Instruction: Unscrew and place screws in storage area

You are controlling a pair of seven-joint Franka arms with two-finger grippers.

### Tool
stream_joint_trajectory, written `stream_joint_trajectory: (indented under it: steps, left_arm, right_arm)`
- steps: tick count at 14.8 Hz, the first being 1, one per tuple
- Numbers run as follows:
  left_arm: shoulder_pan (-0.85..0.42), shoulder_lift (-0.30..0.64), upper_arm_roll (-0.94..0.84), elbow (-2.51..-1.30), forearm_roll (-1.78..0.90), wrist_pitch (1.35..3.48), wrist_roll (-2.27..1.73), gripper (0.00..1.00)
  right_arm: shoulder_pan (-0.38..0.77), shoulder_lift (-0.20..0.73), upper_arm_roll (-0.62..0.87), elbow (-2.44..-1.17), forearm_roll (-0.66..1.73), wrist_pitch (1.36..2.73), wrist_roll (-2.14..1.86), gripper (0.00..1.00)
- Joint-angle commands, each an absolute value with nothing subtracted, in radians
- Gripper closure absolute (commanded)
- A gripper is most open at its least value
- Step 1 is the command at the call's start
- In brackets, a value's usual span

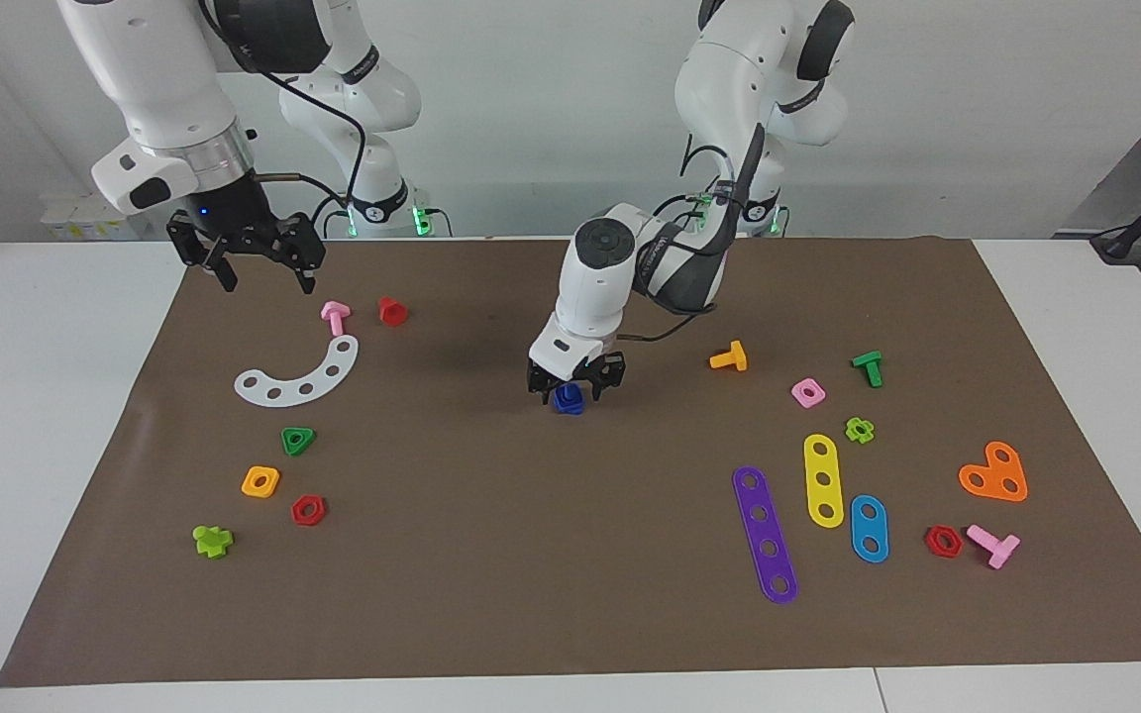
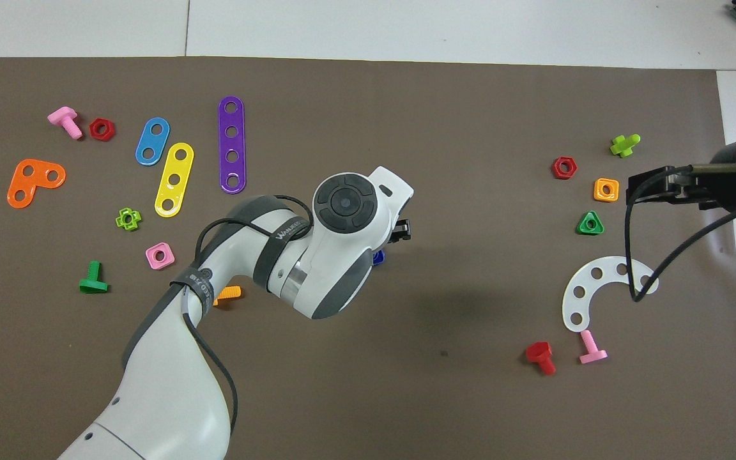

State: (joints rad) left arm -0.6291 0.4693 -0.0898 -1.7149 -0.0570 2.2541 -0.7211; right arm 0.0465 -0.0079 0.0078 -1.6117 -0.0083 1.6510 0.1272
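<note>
the tabletop (image 1: 55,416) carries a brown mat (image 1: 491,555). mid-mat, the left gripper (image 1: 576,384) reaches down with its jaws pinching the blue screw (image 1: 568,400). the right gripper (image 1: 259,259) hangs over the mat's corner at the right arm's end, jaws spread. nearby, the white strip (image 1: 299,376), green nut (image 1: 298,441), orange nut (image 1: 260,481) and red nut (image 1: 308,510) ring the storage area (image 1: 372,436).
</note>
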Motion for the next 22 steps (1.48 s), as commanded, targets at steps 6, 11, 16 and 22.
stream_joint_trajectory:
  steps: [6,11,16,22]
  left_arm:
    - [-0.67,0.433,-0.069,-1.815,-0.028,2.316,-0.753,0.26]
    - [-0.672,0.434,-0.069,-1.802,-0.028,2.31,-0.753,0.25]
    - [-0.684,0.433,-0.067,-1.801,-0.026,2.304,-0.755,0.4]
    - [-0.684,0.433,-0.068,-1.801,-0.025,2.303,-0.752,0.67]
  right_arm:
    - [0.035,-0.021,0.014,-1.623,0.0,1.651,0.101,0.0]
    - [0.035,-0.021,0.014,-1.623,0.0,1.646,0.097,0.0]
    - [0.035,-0.021,0.014,-1.623,0.0,1.646,0.097,0.0]
    - [0.034,-0.023,0.014,-1.624,0.002,1.646,0.097,0.0]
